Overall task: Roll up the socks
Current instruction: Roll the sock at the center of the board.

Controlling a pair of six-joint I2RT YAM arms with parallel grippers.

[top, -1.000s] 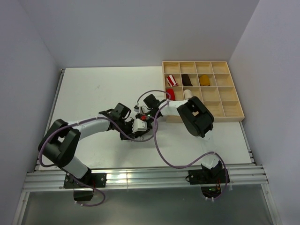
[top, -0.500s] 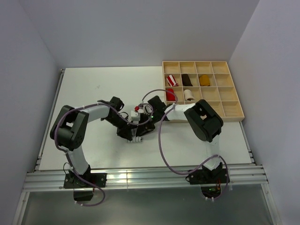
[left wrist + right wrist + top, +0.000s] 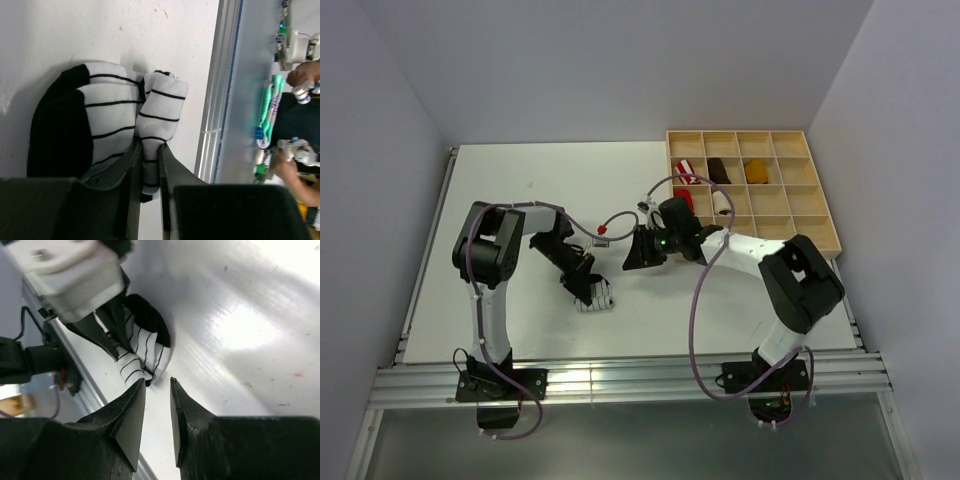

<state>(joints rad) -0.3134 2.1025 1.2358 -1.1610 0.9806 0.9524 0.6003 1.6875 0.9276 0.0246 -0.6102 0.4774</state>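
Note:
The white sock with thin black stripes [image 3: 115, 107] lies folded on the white table, its black toe [image 3: 55, 130] at the left of the left wrist view. My left gripper [image 3: 150, 146] is shut on a folded end of it, fabric squeezed between both fingers. From above, this sock [image 3: 600, 298] sits near the table's middle front, with the left gripper [image 3: 582, 284] on it. My right gripper [image 3: 157, 382] stands open and empty, a short way from the striped sock [image 3: 142, 347]; from above the right gripper [image 3: 636, 254] is to the sock's upper right. A cream roll [image 3: 722, 203] lies in the tray.
A wooden grid tray [image 3: 815, 215] stands at the back right. It holds red bundles [image 3: 685, 172], a dark brown bundle [image 3: 720, 171] and a mustard bundle [image 3: 756, 171]. The right arm's cable [image 3: 695, 300] loops over the table. The metal rail [image 3: 620, 380] runs along the near edge.
The right gripper let go, opened and drew back to the right, away from the sock. The left gripper kept its grip and moved the sock down and to the left.

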